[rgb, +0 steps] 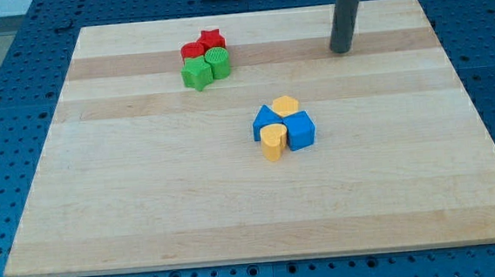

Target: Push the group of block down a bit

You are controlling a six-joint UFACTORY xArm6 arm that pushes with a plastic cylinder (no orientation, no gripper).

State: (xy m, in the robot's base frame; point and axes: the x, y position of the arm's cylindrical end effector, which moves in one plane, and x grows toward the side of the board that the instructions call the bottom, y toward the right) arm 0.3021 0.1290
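Observation:
My tip (340,50) rests on the wooden board near the view's top right, well apart from every block. A group of red and green blocks sits at the top left: a red star (212,40), a red block (193,51), a green cylinder (218,62) and a green star (197,73), all touching. A second group sits near the board's middle: a yellow hexagon (285,105), a blue triangle (265,121), a blue cube (300,130) and a yellow heart-like block (272,141), all touching. My tip is up and to the right of this group.
The wooden board (147,207) lies on a blue perforated table (7,68). The board's far edge runs just above my tip.

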